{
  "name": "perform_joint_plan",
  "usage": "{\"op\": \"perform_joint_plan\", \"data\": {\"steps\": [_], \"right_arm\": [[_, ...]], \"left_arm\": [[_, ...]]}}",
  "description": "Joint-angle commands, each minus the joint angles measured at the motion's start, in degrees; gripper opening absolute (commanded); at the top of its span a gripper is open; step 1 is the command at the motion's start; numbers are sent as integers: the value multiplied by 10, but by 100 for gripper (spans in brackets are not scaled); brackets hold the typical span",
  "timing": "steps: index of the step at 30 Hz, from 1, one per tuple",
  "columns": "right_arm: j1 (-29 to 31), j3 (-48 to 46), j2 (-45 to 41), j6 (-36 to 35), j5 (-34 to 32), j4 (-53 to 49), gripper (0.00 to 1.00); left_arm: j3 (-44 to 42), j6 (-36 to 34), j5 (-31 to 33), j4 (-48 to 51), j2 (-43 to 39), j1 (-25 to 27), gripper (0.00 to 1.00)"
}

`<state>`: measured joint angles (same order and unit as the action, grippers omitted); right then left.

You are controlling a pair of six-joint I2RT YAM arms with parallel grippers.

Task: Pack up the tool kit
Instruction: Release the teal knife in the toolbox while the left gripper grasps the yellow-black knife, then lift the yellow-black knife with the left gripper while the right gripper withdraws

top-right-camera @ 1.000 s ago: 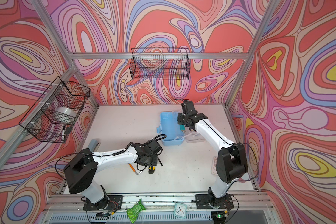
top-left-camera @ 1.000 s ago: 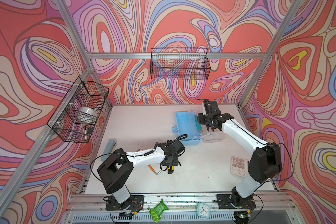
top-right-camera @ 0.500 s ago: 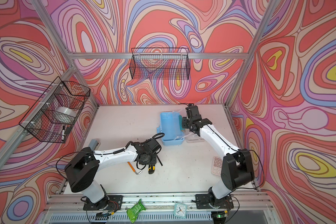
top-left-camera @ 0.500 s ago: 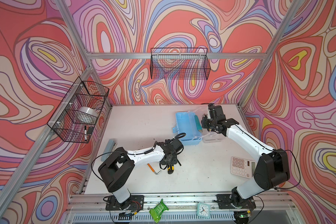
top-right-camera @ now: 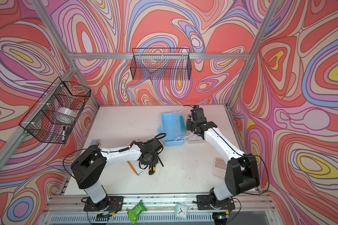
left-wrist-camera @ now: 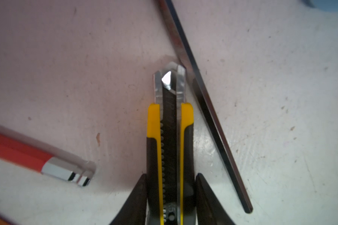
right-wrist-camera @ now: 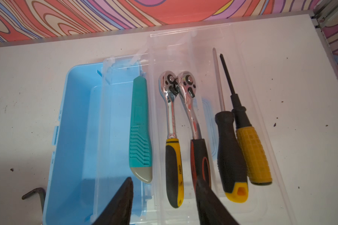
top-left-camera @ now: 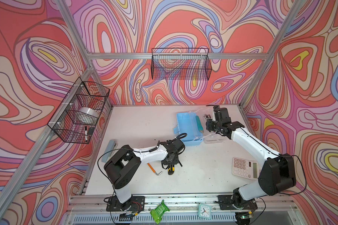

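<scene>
While the left gripper (left-wrist-camera: 171,180) sits low over the table (left-wrist-camera: 66,68), I see its fingers (left-wrist-camera: 138,198) set narrow, hard by both flanks of the yellow knife (left-wrist-camera: 170,136), which lies flat; whether they pinch it I cannot tell. A steel hex key (left-wrist-camera: 206,109) lies just beside that knife at an angle, and an orange hex key (left-wrist-camera: 23,153) lies apart on its other side. In both top views this group sits mid-table toward the front, and the box (top-left-camera: 184,124) stands open farther back and to the right. The right gripper (right-wrist-camera: 163,180) hangs above the clear tray (right-wrist-camera: 261,97), which touches the box, with its fingers (right-wrist-camera: 123,200) wide and nothing between them. In the tray lie two ratchets (right-wrist-camera: 171,109), heads together, and two screwdrivers (right-wrist-camera: 230,146) side by side. A teal knife (right-wrist-camera: 140,128) lies along the seam of box and tray; which one holds it I cannot tell. A dark hex key (right-wrist-camera: 35,191) lies on the table by the box's front left corner. The calculator (top-left-camera: 244,167) lies front right, well apart.
</scene>
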<state>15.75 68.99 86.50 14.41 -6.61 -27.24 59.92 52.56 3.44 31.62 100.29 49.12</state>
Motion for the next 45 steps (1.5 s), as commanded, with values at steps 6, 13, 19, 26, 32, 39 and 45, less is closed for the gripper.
{"op": "perform_joint_plan", "data": {"steps": [6, 13, 19, 26, 32, 39, 45], "right_arm": [[-21, -17, -22, -11, 10, 16, 54], [-40, -30, -27, -12, 36, 28, 55], [-62, -42, -35, -11, 54, 41, 55], [-77, -54, -39, -13, 67, 47, 55], [-97, -77, -48, -22, 85, 66, 56], [-113, -102, -60, -30, 125, 96, 56], [-113, -115, -76, -40, 134, 113, 56]], "left_arm": [[4, 2, 13, 38, 10, -2, 34], [14, -2, 20, 68, 21, -3, 46], [10, 2, 26, 75, 21, -3, 42], [8, 4, 19, 67, 19, -2, 29], [1, 21, 24, 74, -10, -2, 20], [12, 31, 44, 76, -56, -2, 17], [46, 28, 47, 91, -59, -3, 16]]}}
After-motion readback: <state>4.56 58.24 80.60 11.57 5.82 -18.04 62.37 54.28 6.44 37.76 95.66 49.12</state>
